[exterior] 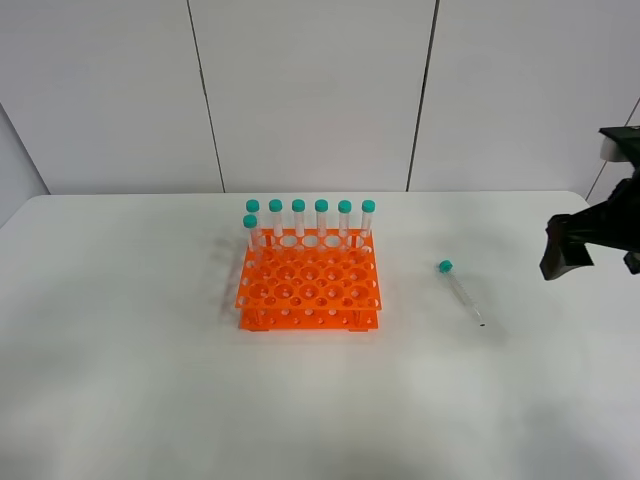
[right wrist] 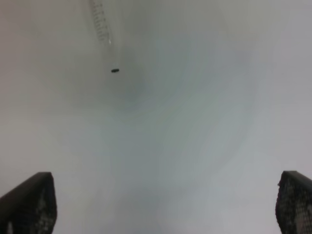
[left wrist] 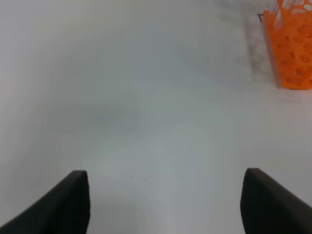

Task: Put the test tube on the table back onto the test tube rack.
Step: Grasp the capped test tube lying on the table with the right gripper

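Two grippers, one rack, eight tubes, listed left to right.

1. Left gripper [left wrist: 165, 171]: outside the overhead view. Its wrist camera shows the jaws spread wide over bare table [exterior: 120, 350], holding nothing, with a corner of the rack [left wrist: 292, 48] well off to one side.

2. Rack [exterior: 310, 285]: orange, left of centre. Most holes are free, including the whole front area.

3. Standing tubes [exterior: 298, 218]: seven, teal-capped and upright along the rack's far edge. Six stand in a row, and one sits a hole forward at the left end.

4. Loose tube [exterior: 461, 292]: lies flat on the table, right of the rack and clear of it. Its long axis runs diagonally, with the cap toward the far left and the pointed tip toward the near right. Only the tip end [right wrist: 100, 24] shows in the right wrist view, ahead of the jaws, with a small dark speck [right wrist: 115, 70] on the table beside it.

5. Right gripper [exterior: 565, 250]: at the right edge, raised, jaws wide apart, empty. It is the nearer arm by judgement. The tube lies to its left, with bare tabletop between them and nothing in the way.
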Action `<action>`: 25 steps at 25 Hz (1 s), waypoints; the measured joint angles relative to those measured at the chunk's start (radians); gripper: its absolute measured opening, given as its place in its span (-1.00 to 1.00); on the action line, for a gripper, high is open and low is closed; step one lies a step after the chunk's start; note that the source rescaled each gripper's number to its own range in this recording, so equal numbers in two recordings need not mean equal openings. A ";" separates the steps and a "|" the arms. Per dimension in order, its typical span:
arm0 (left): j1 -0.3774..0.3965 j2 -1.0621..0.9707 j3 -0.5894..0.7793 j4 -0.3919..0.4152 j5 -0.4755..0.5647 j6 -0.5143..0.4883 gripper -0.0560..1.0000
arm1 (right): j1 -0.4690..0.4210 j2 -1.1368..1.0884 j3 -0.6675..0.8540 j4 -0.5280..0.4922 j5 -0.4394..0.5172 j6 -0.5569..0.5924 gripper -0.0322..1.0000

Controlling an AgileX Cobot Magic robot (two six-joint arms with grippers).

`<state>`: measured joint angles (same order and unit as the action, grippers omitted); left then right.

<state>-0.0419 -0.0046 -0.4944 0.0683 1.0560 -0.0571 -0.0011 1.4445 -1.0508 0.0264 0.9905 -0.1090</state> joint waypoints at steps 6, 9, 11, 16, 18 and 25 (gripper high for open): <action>0.000 0.000 0.000 0.000 0.000 0.000 1.00 | 0.060 0.228 -0.130 0.013 -0.039 -0.021 1.00; 0.000 0.000 0.000 0.000 0.000 0.000 1.00 | 0.093 0.298 -0.177 0.015 -0.081 -0.022 1.00; 0.000 0.000 0.000 0.000 0.000 0.000 1.00 | 0.093 0.342 -0.211 0.014 -0.087 -0.022 1.00; 0.000 0.000 0.000 0.000 0.000 0.000 1.00 | 0.093 0.452 -0.302 0.010 -0.091 -0.022 1.00; 0.000 0.000 0.000 0.000 0.000 0.000 1.00 | 0.093 0.489 -0.333 0.010 -0.093 -0.022 1.00; 0.000 0.000 0.000 0.000 0.000 0.000 1.00 | 0.105 0.568 -0.348 0.029 -0.094 -0.033 1.00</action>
<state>-0.0419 -0.0046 -0.4944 0.0683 1.0560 -0.0571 0.1034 2.0123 -1.3987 0.0558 0.8968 -0.1422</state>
